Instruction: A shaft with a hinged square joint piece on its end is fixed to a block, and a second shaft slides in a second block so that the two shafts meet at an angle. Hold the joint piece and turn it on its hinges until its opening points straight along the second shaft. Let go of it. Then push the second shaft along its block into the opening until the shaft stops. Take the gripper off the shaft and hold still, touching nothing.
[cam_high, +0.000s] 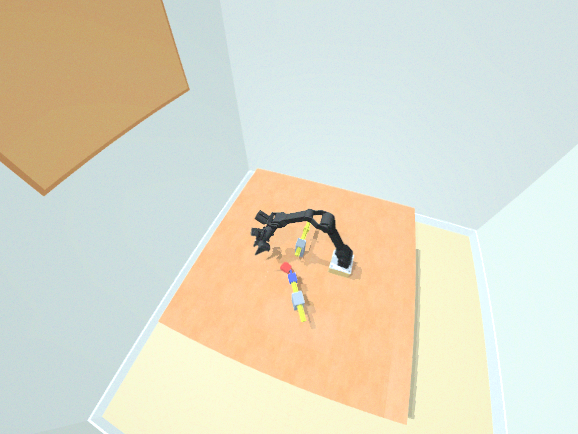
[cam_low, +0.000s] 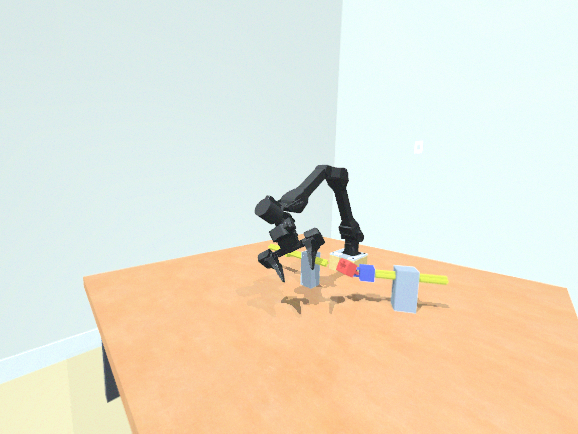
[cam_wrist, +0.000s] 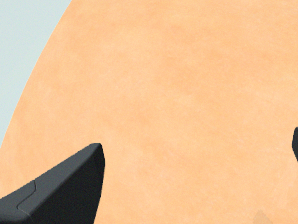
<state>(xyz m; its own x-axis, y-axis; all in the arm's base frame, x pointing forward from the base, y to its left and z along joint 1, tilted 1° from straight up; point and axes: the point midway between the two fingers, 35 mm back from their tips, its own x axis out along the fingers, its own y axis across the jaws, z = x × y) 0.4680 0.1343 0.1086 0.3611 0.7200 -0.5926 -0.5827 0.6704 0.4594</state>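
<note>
A red square joint piece with a blue hinge part sits on the end of a yellow shaft fixed in a grey block. A second yellow shaft runs through a second grey block. The red joint piece also shows in the top view. My gripper is open and empty. It hangs above the table, to the side of the second block and apart from the joint piece. The wrist view shows both dark fingers over bare table.
The arm's base stands on a white plate behind the two shafts. The table's edges lie well away from the parts. Walls stand behind the table.
</note>
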